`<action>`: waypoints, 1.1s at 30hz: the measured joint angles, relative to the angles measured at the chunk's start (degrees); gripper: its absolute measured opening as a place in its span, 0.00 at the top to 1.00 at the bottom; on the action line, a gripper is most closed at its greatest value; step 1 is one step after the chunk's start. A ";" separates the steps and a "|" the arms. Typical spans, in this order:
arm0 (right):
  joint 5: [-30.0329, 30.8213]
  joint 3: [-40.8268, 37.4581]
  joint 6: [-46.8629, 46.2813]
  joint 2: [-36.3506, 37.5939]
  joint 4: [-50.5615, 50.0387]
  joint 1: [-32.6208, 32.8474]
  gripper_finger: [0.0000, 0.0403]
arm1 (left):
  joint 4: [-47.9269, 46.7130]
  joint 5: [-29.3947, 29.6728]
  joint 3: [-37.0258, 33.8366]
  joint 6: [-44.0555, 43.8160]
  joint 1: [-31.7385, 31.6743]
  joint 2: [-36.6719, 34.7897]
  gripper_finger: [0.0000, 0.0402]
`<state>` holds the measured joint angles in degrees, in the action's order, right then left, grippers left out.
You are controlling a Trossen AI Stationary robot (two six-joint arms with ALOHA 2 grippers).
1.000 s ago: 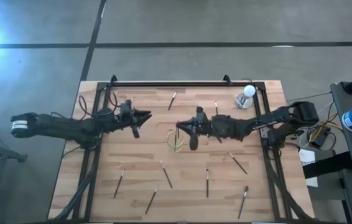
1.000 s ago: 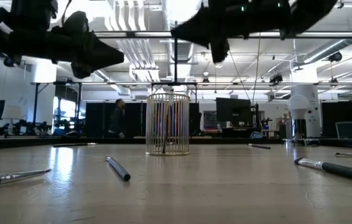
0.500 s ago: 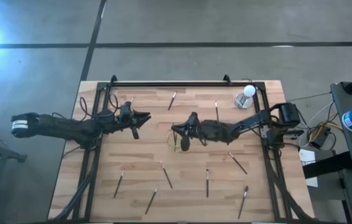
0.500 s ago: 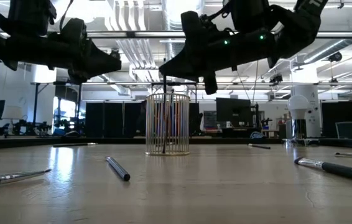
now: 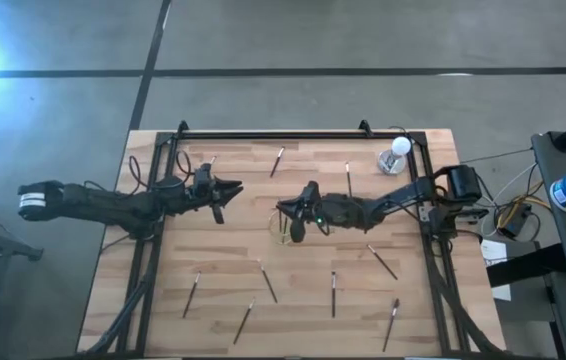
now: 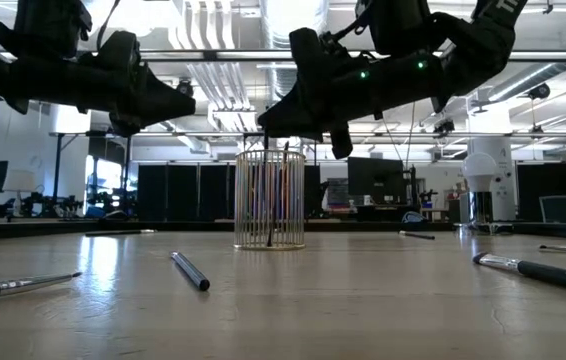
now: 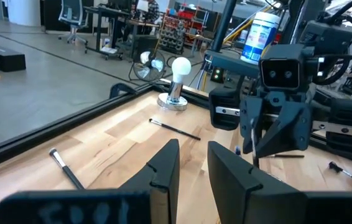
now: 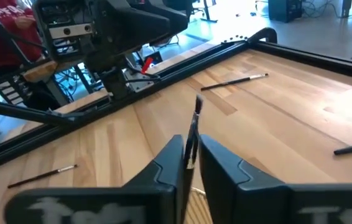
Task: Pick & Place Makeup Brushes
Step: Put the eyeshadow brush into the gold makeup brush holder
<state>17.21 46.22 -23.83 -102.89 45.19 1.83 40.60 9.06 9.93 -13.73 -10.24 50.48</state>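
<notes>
Right fingers astride upright makeup brush, over wire holder

Desk: pale wood, plank-striped grain, black frame rails. Makeup brushes: dark slim handles, some with paler or silvery ends. Wire holder: gold-yellow thin vertical bars. Round-topped object: white globe on silvery base. Arms: black, tiny green light on the right one. Floor: grey.

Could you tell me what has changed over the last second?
The right gripper moved left over the wire holder, and the brush it carried now stands lower inside. The left gripper and the loose brushes stayed put.
</notes>
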 joint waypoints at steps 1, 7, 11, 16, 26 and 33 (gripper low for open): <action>0.00 0.00 0.00 0.00 -0.01 0.00 0.84 | -0.01 0.00 0.00 -0.10 0.00 0.00 0.81; -0.16 0.17 0.24 0.24 -0.07 0.00 0.75 | -0.04 0.00 0.00 -0.25 0.01 0.00 0.81; -0.73 0.16 1.23 2.46 -2.85 0.00 0.74 | -0.14 0.00 0.00 -0.25 0.02 0.00 0.81; -1.18 0.15 7.27 10.07 -15.21 0.07 0.82 | -0.52 0.00 0.00 -0.51 0.00 0.00 0.81; -0.94 -8.78 14.00 23.95 -22.22 -2.35 0.98 | -1.81 5.73 0.00 -3.01 -0.05 1.15 0.81; -0.94 -17.82 13.53 27.41 -13.79 -6.18 0.98 | -20.00 11.93 7.64 -7.99 -7.72 2.00 0.94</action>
<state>16.27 28.39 -10.31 -75.48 31.39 -4.35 20.60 20.98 17.57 -21.72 -17.96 52.48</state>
